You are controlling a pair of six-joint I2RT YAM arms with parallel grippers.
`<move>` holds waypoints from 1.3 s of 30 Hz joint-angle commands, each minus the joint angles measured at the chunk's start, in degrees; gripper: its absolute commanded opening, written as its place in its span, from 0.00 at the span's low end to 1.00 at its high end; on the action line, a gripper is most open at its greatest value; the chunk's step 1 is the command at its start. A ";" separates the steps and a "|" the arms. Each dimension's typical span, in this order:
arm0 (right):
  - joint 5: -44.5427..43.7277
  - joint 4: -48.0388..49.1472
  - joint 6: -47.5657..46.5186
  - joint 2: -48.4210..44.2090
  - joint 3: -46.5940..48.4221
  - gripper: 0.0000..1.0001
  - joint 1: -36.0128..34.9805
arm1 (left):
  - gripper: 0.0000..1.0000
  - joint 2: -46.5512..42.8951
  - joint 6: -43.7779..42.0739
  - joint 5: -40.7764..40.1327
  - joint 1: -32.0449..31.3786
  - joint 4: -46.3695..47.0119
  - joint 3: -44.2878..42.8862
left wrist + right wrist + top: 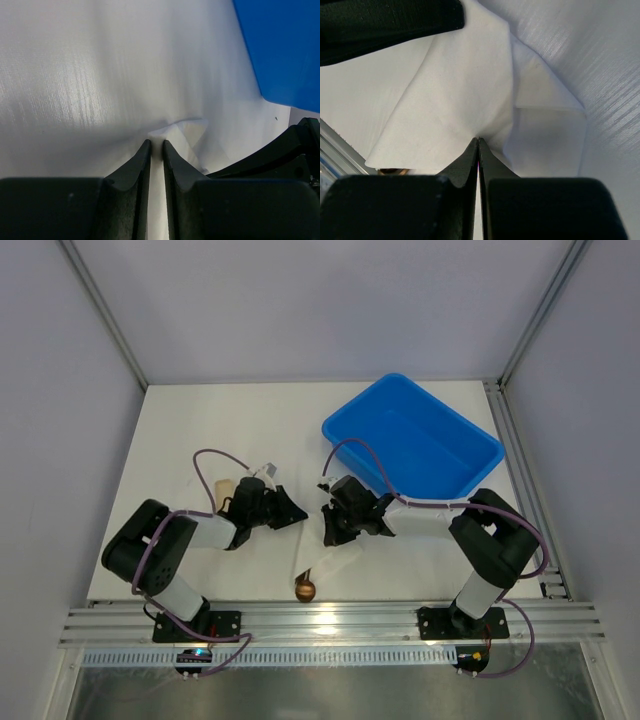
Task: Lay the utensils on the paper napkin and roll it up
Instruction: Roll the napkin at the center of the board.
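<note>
Right wrist: right jaws clamped limp, tear-prone napkin (450,100) by a fold; left jaws stood slightly apart, its corner just ahead.

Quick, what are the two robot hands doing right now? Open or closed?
Left gripper: jaws nearly closed at a paper napkin corner; a grip cannot be told.
Right gripper: closed, pinching the paper napkin.

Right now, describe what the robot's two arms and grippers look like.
The left arm and right arm match: bulky black joint housings joined by white tube links, each trailed by a looping purple cable. The left gripper and right gripper are matte black, each with two flat fingers that taper to narrow tips. No markings are readable.
</note>
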State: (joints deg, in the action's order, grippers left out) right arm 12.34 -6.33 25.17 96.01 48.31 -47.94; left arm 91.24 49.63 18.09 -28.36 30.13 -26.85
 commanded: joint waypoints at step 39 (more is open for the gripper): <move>-1.79 0.00 -1.17 1.90 1.43 0.04 -0.31 | 0.20 -8.01 1.17 2.21 0.23 1.51 6.46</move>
State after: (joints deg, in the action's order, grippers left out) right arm 12.43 -6.09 25.19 96.49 48.66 -47.97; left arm 84.62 50.76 19.33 -28.36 30.52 -20.73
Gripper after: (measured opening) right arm 0.038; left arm 0.206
